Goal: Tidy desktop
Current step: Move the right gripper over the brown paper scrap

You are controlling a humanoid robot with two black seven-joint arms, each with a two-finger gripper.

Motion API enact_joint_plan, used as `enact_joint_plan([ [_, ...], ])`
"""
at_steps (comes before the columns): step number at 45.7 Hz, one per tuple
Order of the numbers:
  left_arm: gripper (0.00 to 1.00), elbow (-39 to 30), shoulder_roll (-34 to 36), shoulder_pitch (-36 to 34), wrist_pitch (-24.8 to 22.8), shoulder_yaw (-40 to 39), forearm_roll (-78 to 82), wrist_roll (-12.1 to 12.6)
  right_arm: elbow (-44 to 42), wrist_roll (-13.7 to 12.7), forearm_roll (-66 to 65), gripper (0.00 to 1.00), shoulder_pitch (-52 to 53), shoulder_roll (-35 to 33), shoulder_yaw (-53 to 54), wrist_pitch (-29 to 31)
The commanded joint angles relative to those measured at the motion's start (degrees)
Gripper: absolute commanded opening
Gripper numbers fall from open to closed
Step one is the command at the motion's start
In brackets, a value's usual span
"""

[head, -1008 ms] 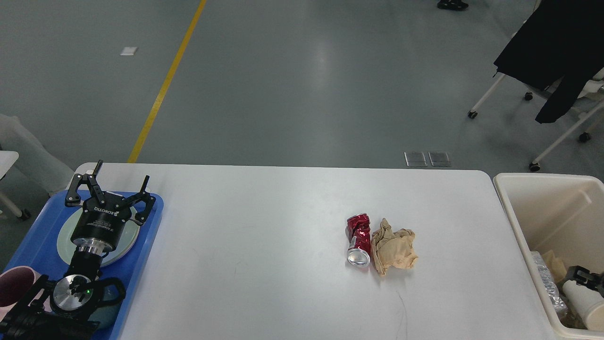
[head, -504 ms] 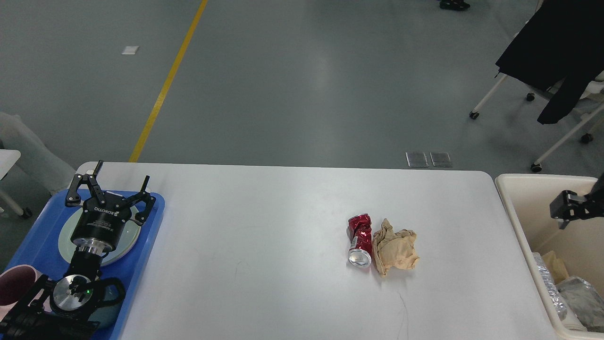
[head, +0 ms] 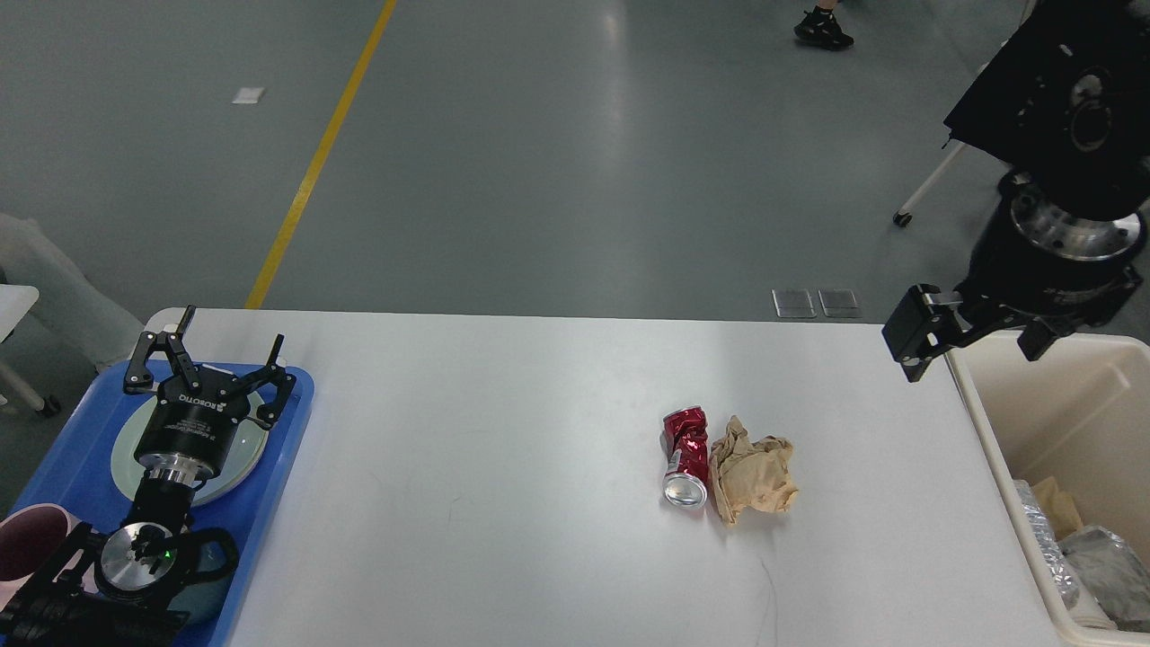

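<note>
The can [head: 685, 458] and paper [head: 751, 467], touching mid-bench [head: 503, 431], are being approached best by the nearer right gripper [head: 966, 337], which is open, the can's long axis running front-back, while the left gripper [head: 216, 359] is being held wide over the tray [head: 278, 467].

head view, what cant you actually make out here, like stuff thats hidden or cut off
- Cream bin: cut off by the right and bottom edges; its contents show only partly.
- Pink cup: cut by the left edge, partly behind the left arm.
- Plate on the blue tray: mostly covered by the left gripper, which is open.
</note>
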Motion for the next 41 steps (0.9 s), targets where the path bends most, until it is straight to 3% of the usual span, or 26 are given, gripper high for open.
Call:
enact_joint_plan([
  [1,0.96,0.0,0.0,0.0,0.0,0.0,0.0,-0.01,5.69,0.0,1.13,0.9,3.04,3.91,2.52,-4.8],
  [5,0.96,0.0,0.0,0.0,0.0,0.0,0.0,-0.01,7.1,0.0,1.13,0.9,3.04,3.74,2.87,-8.68],
  [14,0.96,0.0,0.0,0.0,0.0,0.0,0.0,0.08,5.61,0.0,1.31,0.92,0.32,3.56,2.69,-9.91],
  [24,0.96,0.0,0.0,0.0,0.0,0.0,0.0,0.08,-0.54,0.0,1.57,1.0,-14.7,3.91,9.28,-14.74],
  [41,0.96,0.0,0.0,0.0,0.0,0.0,0.0,0.08,-23.65,0.0,1.57,1.0,-39.22,11.99,13.95,-19.84],
])
